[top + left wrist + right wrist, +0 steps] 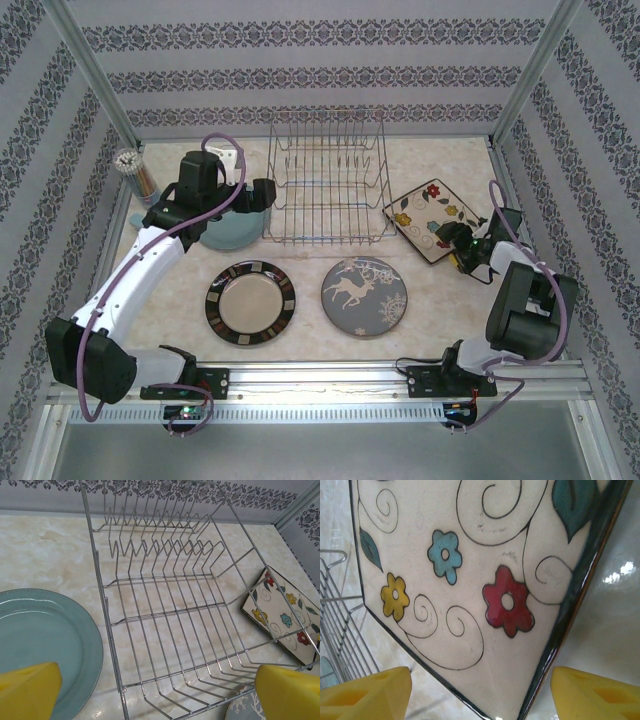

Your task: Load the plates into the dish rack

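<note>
The wire dish rack stands at the back middle with nothing in it. To its left lies the light-blue plate, and my left gripper hangs open over the gap between them. From the left wrist I see the blue plate, the dish rack's left rim and the left gripper with nothing between its jaws. The brown-rimmed plate and the grey reindeer plate lie flat in front. At the right, my right gripper straddles the near corner of the square floral plate. That gripper is open, with a gap on each side of the plate.
A glittery cup of sticks stands at the back left beside a frame post. Patterned walls close in three sides. The metal rail with the arm bases runs along the near edge. The square plate lies close to the rack's right side.
</note>
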